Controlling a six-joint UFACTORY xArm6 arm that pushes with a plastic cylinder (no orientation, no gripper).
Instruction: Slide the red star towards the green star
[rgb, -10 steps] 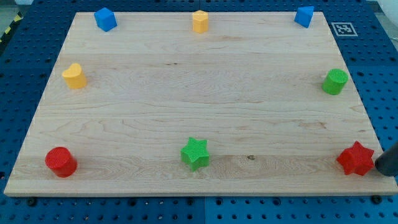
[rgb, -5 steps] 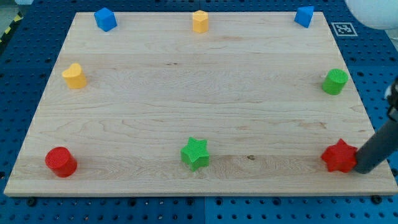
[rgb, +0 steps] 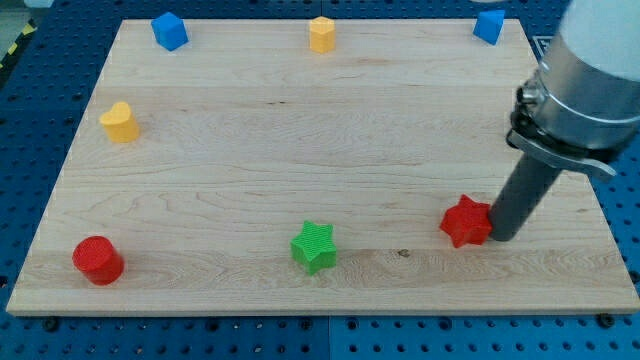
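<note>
The arm carries no jaws: it ends in a straight dark rod, so nothing can be said to open, close or grip, and contact is by pushing only. The rod's lower end, my tip (rgb: 503, 238), stands on the pale wooden board (rgb: 300, 140) at the view's right, touching or all but touching the right-hand side of the small red star-shaped block (rgb: 467, 221).

The red star sits in the lower right part of the board, clear of the edges. The small green star-shaped block (rgb: 315, 246) lies to the view's left of it and slightly nearer the view's bottom, with bare wood between the two (no other block stands on that line).

The governing relation is the alignment of three points: tip, red star, green star. The tip is on the far side of the red star from the green star, which is the correct side for a push. The line from tip through red star runs leftward and nearly level, whereas the green star sits a little lower. In judgement, the push should therefore bear left with a slight downward component; a purely level push would likely carry the red star past the green star on its upper side.

A star's points may let it rotate or slip off the rod if the contact is off-centre.

The task appears partly complete: the stars are still well apart.
</note>
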